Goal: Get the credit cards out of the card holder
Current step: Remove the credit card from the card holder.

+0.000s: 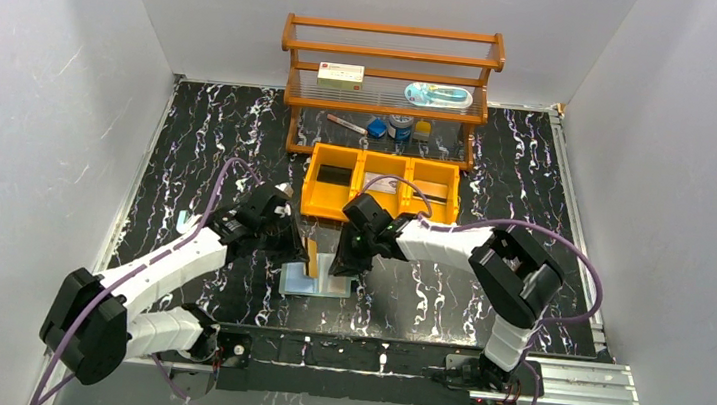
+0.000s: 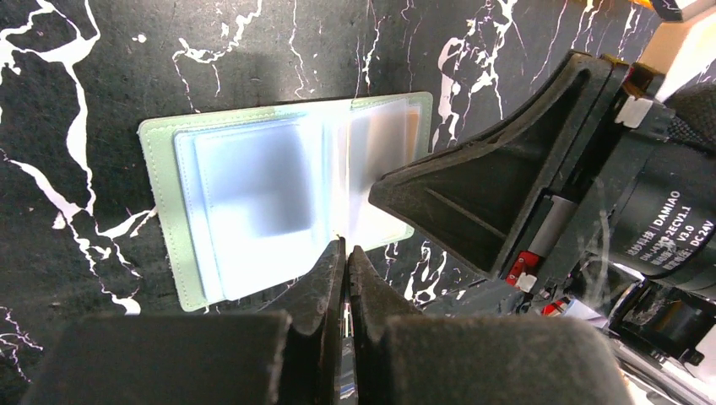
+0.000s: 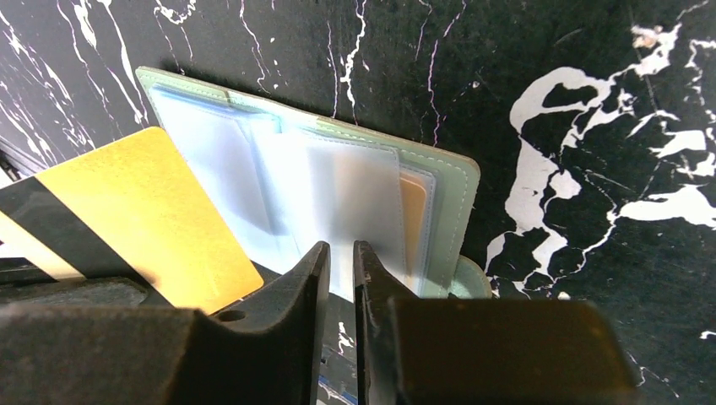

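The left gripper [image 2: 344, 250] is closed, and a thin orange card [image 3: 152, 202] is pinched edge-on between its jaws. In the top view this card is seen standing nearly upright at the gripper's tips. In the right wrist view it is tilted up just left of the right gripper [image 3: 340, 251], showing a gold face and a black stripe. All of its visible face is outside the pockets.

Just beyond the left gripper's tips the wallet [image 2: 160, 194] is laid open and flat on the desk [image 3: 549, 84]. Its fold is roughly in line with the closed jaws, and its green rim frames the clear sleeves [image 3: 355, 194].

The right gripper is brought in from the left gripper's right, with its jaws set nearly together and only a narrow slit between them. Its tips are placed at the near edge of the wallet's right half, over the frosted sleeves. Whether a sleeve is pinched or only touched cannot be told.

A second card [image 3: 412, 219], orange-tan, is seen tucked in a pocket just right of the right gripper's tips, under the frosted sleeve. The wallet's snap tab is partly hidden behind the right jaw.

Farther out, beyond both grippers, an orange bin [image 1: 310, 192] is set on the desk. A wooden rack [image 1: 390, 55] stands behind it.
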Available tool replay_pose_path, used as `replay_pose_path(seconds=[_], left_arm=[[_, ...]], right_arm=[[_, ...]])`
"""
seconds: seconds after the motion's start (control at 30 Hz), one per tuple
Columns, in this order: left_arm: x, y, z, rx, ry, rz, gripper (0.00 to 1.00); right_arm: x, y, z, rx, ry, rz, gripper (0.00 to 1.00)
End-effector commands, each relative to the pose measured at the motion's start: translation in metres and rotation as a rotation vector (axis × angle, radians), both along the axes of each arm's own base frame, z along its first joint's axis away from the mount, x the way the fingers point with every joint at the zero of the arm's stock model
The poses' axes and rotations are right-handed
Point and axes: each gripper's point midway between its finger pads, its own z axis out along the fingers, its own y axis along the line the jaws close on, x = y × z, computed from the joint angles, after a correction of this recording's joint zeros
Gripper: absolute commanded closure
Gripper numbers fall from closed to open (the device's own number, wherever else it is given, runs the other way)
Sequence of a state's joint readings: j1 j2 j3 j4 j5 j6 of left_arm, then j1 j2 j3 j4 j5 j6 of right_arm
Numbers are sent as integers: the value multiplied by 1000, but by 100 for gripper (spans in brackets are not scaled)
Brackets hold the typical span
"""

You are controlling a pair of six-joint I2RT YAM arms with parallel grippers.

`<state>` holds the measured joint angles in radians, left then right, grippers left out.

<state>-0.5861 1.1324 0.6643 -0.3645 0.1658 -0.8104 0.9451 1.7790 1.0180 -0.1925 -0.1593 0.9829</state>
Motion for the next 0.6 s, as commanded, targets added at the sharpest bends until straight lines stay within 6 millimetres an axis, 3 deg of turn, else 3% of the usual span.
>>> replay_pose_path(seconds=[0.0,0.07,0.3,0.4,0.5,0.57], left_arm=[[6,2,15,7,-46,6,100],[6,1,18,1,-51,3,100],[11,2,30,-16,-102,21,100],[16,2,38,-34,-137,38,100],[21,-3,47,-72,-182,38,100],[23,-13,56,-137,-229,8,100]], right_arm=[[6,1,22,30,-58,21,74],[8,4,37,72,-91,25,71],[20,-4,71,141,-219,-37,47],[29,-16,80,156,-258,-93,44],[39,-34,88,189,-284,-165,34],[49,-45,103,272,-353,-228,29]])
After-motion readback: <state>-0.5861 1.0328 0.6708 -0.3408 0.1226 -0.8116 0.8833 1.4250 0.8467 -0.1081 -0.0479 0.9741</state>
